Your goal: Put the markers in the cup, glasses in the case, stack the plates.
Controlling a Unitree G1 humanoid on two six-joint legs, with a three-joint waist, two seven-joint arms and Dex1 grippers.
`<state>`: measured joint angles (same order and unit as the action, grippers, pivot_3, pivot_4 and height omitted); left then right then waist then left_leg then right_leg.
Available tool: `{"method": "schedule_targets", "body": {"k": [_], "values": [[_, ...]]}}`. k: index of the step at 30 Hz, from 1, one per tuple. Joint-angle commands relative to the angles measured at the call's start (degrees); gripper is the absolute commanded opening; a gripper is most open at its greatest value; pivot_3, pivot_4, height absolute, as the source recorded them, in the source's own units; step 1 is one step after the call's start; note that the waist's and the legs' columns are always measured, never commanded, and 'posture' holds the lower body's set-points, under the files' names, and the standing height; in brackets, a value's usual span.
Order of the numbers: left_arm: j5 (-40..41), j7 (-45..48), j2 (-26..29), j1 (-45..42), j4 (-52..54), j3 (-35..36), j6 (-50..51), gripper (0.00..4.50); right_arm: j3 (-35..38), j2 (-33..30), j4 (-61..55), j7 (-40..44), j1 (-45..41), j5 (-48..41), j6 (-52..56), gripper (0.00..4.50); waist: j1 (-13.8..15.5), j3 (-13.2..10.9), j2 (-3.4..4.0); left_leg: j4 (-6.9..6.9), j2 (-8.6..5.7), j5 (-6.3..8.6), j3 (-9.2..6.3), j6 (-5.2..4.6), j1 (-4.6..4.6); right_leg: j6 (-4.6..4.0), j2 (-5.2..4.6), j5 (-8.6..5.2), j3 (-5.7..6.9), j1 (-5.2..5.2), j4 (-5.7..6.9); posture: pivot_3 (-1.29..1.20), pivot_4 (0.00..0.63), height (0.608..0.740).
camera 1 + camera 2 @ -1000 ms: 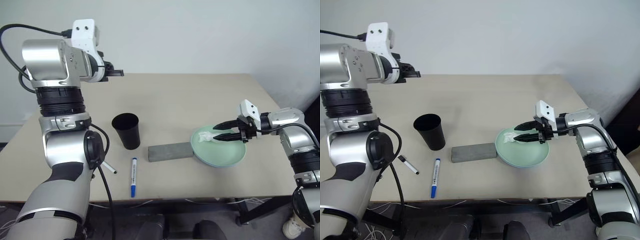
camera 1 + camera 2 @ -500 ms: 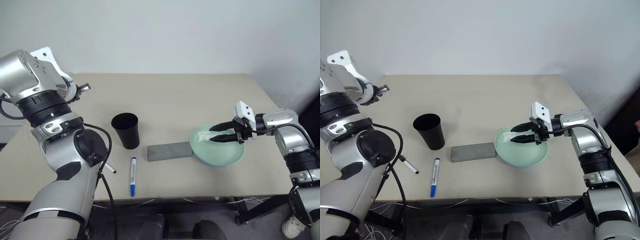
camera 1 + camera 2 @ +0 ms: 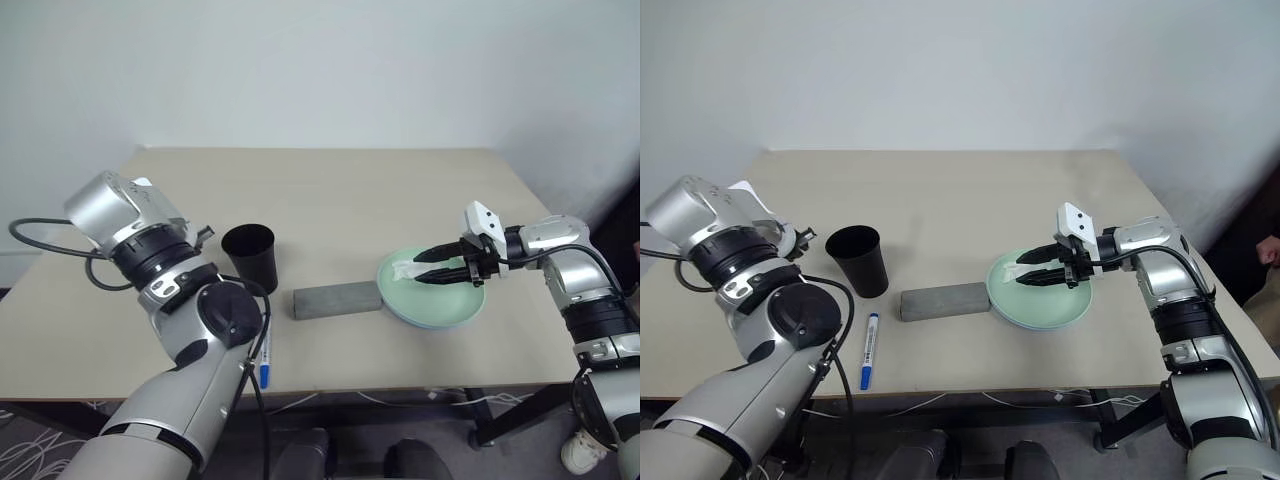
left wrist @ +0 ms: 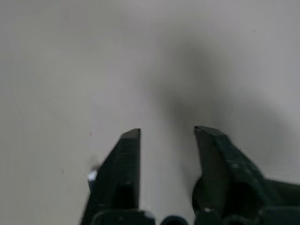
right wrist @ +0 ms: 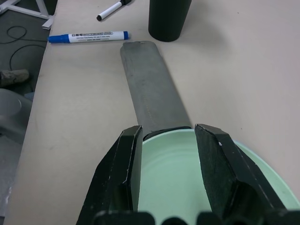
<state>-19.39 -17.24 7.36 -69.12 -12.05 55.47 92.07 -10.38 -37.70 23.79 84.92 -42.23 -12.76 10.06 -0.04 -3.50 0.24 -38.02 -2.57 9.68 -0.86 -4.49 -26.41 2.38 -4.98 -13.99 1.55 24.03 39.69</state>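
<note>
My left gripper (image 3: 204, 236) hangs low just left of the black cup (image 3: 250, 259), and its fingers (image 4: 126, 159) stand open over bare tabletop. The grey case (image 3: 337, 299) lies closed between the cup and the mint green plate (image 3: 445, 308). My right gripper (image 3: 420, 273) is open over that plate, with nothing between its fingers (image 5: 126, 159). The blue-capped marker (image 3: 869, 348) lies near the front edge. The shorter marker with black ends (image 5: 111, 9) lies beyond it in the right wrist view. The glasses are out of view.
A crumpled white tissue (image 3: 404, 268) rests on the green plate at my right fingertips. The beige table (image 3: 350, 200) has open room across its far half. My left arm covers the front left corner. A white wall stands behind.
My left arm has swung down from high over the table's far left to low beside the cup, and its gripper has opened. The right gripper has stayed over the plate.
</note>
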Motion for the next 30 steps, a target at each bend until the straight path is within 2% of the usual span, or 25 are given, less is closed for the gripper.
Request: {"method": "schedule_targets", "body": {"k": [1,5,6,13,23,30], "values": [[-1.98,-1.02,-2.15,-1.22,3.16,1.86,0.43,2.99,0.62,0.02,0.06,0.18,-2.07,0.25,-0.98,1.92,-0.01,0.0,0.0,0.0,0.0,0.0,0.01,0.0,-0.02,0.01,0.03,0.03,-0.07,0.06,0.0,0.0,0.0,0.695],[-4.4,-2.4,-5.34,-2.19,4.82,5.2,0.43,4.28,0.69,0.22,-0.06,0.24,-1.96,0.31,-0.93,1.92,-0.01,0.0,-0.01,0.03,-0.01,-0.01,0.06,0.02,-0.06,-0.01,0.06,0.08,-0.2,0.19,0.0,0.0,0.0,0.695],[-5.09,-2.75,-5.91,-2.46,5.19,5.85,0.43,4.49,0.73,0.22,-0.15,0.31,-1.88,0.33,-0.9,1.92,-0.01,-0.01,-0.02,0.04,-0.01,-0.01,0.06,0.02,-0.06,-0.05,0.07,0.11,-0.22,0.2,0.0,0.0,0.0,0.695],[-12.38,-1.94,-10.62,-4.28,7.63,9.08,0.43,4.49,0.82,0.32,0.32,0.38,-1.97,0.67,-1.1,1.92,0.01,-0.03,-0.07,0.05,-0.02,-0.01,0.1,0.02,-0.12,-0.07,0.06,0.12,-0.22,0.23,-0.01,0.0,0.0,0.695],[-23.84,0.86,-11.02,-8.84,8.07,12.68,0.43,4.49,0.75,0.51,1.0,0.18,-1.92,1.08,-1.56,1.92,-0.01,-0.03,-0.08,0.12,0.0,-0.01,0.1,0.02,-0.11,-0.02,0.08,0.1,-0.23,0.29,-0.01,0.0,0.0,0.695],[-32.12,6.22,-10.8,-7.94,8.02,14.38,0.43,4.49,0.72,0.88,1.38,0.16,-1.94,1.3,-1.81,1.92,-0.01,-0.04,-0.08,0.12,0.0,-0.01,0.1,0.02,-0.12,-0.03,0.07,0.1,-0.22,0.28,-0.01,0.0,0.0,0.695]]}}
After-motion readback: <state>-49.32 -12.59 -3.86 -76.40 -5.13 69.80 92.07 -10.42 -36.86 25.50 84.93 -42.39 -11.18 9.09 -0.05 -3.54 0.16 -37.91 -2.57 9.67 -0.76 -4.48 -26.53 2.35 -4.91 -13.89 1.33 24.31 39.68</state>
